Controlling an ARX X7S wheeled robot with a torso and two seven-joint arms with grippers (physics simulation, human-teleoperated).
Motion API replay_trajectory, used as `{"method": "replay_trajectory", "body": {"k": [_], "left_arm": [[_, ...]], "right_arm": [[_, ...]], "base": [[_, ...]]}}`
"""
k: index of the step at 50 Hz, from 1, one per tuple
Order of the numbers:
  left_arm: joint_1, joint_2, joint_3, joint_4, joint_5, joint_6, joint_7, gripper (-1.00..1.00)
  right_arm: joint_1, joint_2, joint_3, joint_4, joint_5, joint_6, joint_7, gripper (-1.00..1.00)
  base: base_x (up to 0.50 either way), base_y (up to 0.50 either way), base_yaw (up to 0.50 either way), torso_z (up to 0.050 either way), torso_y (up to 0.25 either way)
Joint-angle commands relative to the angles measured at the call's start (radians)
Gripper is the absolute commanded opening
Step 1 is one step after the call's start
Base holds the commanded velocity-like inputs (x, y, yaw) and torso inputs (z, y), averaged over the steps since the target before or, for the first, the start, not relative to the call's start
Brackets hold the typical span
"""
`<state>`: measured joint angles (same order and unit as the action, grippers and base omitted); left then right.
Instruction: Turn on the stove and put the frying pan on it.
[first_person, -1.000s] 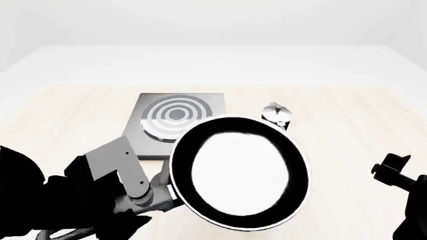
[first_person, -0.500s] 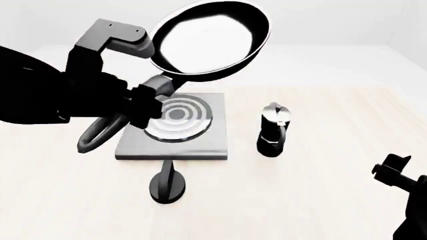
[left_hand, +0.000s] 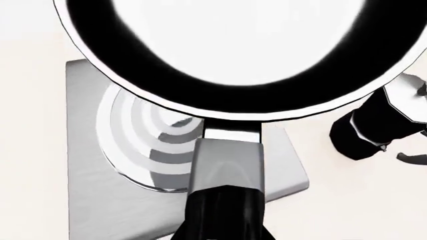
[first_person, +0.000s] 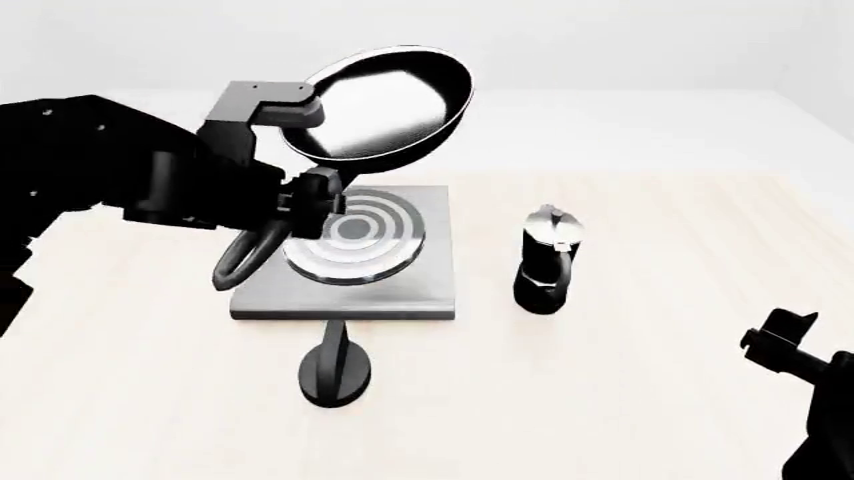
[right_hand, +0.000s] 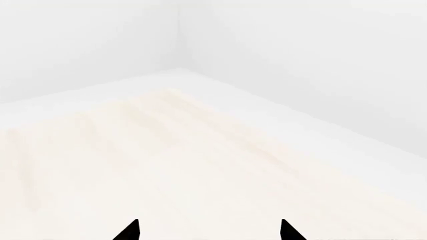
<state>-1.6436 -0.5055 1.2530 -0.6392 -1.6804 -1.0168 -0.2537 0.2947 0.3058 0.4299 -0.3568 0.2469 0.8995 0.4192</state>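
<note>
Head view: pan (first_person: 380, 105) held aloft over the stove's (first_person: 350, 252) far-left part, tilted, handle pinched in left gripper (first_person: 304, 196). Knob (first_person: 335, 367) just before stove's near edge, toward desk (first_person: 641, 330) front. Moka pot (first_person: 546, 259) beside stove's right edge. Right gripper (right_hand: 208, 231) over bare desk, tips spread.

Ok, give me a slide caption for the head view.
Left gripper holds the frying pan tilted above the stove.
</note>
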Motion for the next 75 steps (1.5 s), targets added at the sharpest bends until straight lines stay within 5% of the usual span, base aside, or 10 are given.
{"method": "replay_trajectory", "body": {"k": [1,16,47,75], "left_arm": [[0.06,0.084,0.015,-0.183,0.099,0.078,0.112,-1.0],[0.133,0.152,0.066,-0.354,0.167,0.138,0.225,-1.0],[0.16,0.209,0.122,-0.468,0.228,0.133,0.238,-1.0],[0.187,0.336,0.188,-0.667,0.342,0.141,0.418,-1.0]], "right_arm": [[-0.001,0.001,-0.002,0.008,0.002,-0.005,0.001,1.0],[-0.004,0.002,0.0,0.01,0.006,-0.009,0.002,1.0],[-0.006,0.0,-0.01,0.028,0.009,-0.026,0.009,1.0],[-0.006,0.004,-0.01,0.024,0.018,-0.027,0.012,1.0]], "base": [[0.0,0.0,0.0,0.0,0.0],[0.0,0.0,0.0,0.001,0.002],[0.0,0.0,0.0,0.0,0.001],[0.0,0.0,0.0,0.0,0.0]]}}
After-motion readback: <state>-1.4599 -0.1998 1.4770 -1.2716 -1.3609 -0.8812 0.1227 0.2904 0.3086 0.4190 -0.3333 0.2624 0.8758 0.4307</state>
